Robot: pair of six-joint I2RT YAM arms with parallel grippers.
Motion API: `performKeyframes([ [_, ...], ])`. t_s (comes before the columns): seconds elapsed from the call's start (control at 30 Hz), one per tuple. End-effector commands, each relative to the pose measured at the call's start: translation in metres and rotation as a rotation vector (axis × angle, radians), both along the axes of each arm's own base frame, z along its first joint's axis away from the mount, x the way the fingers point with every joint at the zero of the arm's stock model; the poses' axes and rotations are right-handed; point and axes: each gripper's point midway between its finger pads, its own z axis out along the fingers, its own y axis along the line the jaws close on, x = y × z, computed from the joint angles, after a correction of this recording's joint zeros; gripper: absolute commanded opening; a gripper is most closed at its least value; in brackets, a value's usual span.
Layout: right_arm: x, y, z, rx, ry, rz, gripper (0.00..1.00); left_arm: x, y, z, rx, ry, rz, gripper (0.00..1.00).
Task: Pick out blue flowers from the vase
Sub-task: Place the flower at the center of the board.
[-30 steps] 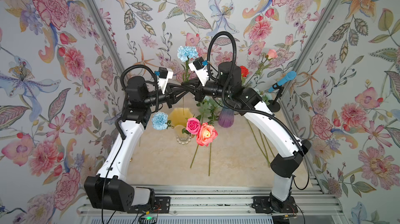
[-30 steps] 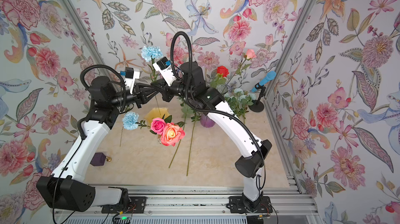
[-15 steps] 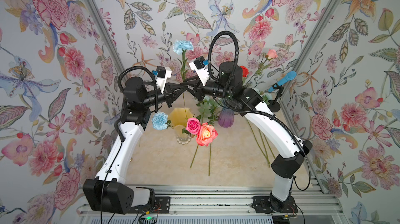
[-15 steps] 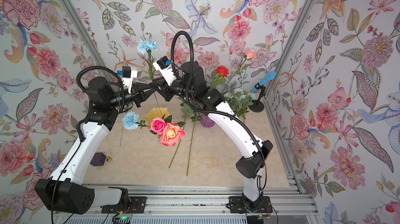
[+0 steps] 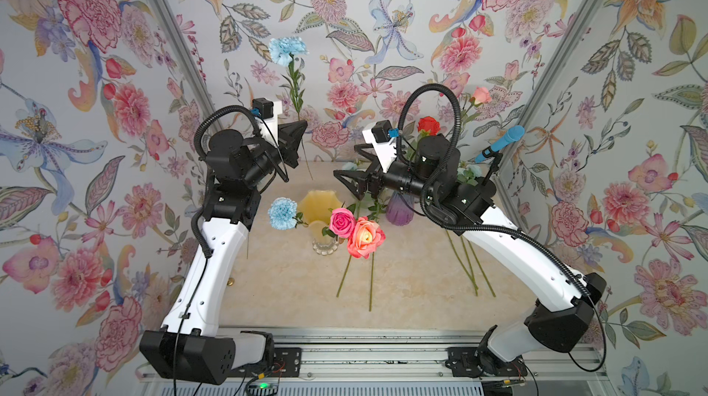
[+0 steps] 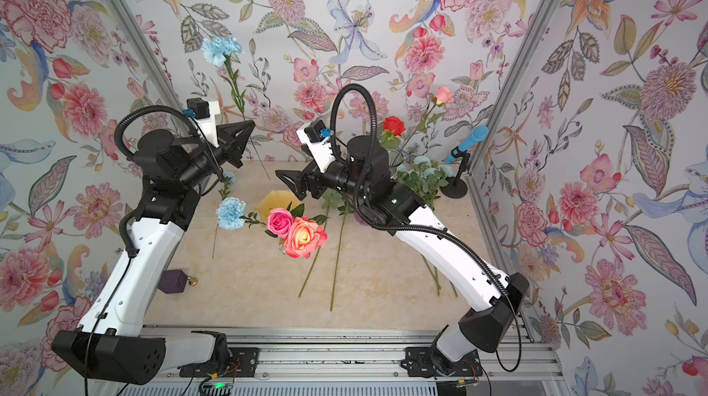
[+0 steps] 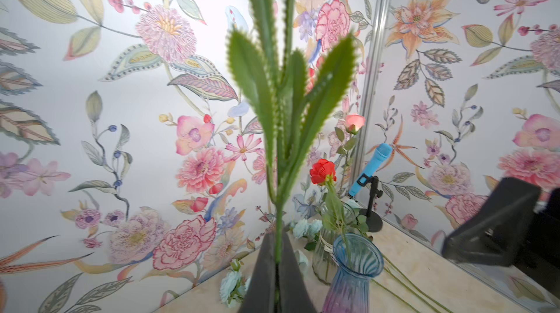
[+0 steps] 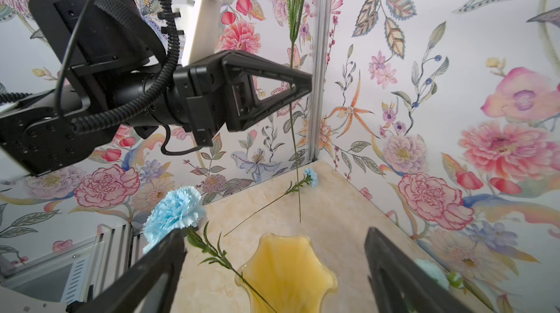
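Right hand (image 5: pixel 346 160): a second ago clamped on stem of sky-blue frilly carnation on thin green stem (image 5: pixel 287 51), touching or just beside left hand (image 5: pixel 302 126). Now jaws spread wide, off stem, drawn back and slightly lower toward own side. Clear gap between hands.
Left hand: jaws closed fully, now sole grip on stem.
Carnation bloom moved higher up back wall, toward left corner.
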Motion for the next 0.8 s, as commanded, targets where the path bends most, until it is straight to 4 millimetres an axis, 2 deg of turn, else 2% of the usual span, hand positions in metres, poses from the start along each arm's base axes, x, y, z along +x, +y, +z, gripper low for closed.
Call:
performKeyframes([
  [0.0,0.009,-0.041,0.037,0.164,-0.117,-0.174,0.95,0.016,0.035,0.017,0.028,-0.021,0.228,0.0],
  [0.1,0.028,-0.074,0.027,0.199,-0.121,-0.294,0.95,0.035,0.053,0.003,0.075,0.051,0.346,0.0],
  [0.2,0.052,-0.103,0.008,0.24,-0.055,-0.367,0.95,0.058,0.067,-0.017,0.138,0.138,0.43,0.0],
  [0.23,0.066,-0.122,-0.001,0.261,-0.026,-0.403,0.94,0.065,0.073,-0.023,0.168,0.163,0.461,0.0],
  [0.33,0.086,-0.143,-0.037,0.266,0.025,-0.461,0.94,0.082,0.095,-0.045,0.247,0.249,0.538,0.0],
  [0.37,0.091,-0.146,-0.05,0.247,0.023,-0.485,0.94,0.092,0.101,-0.059,0.259,0.285,0.541,0.0],
  [0.47,0.101,-0.145,-0.07,0.189,0.003,-0.509,0.94,0.104,0.118,-0.091,0.279,0.359,0.546,0.0],
  [0.63,0.104,-0.142,-0.077,0.177,-0.004,-0.493,0.94,0.119,0.131,-0.166,0.368,0.517,0.542,0.0],
  [0.77,0.102,-0.145,-0.076,0.167,-0.019,-0.502,0.94,0.131,0.131,-0.221,0.372,0.622,0.505,0.0],
])
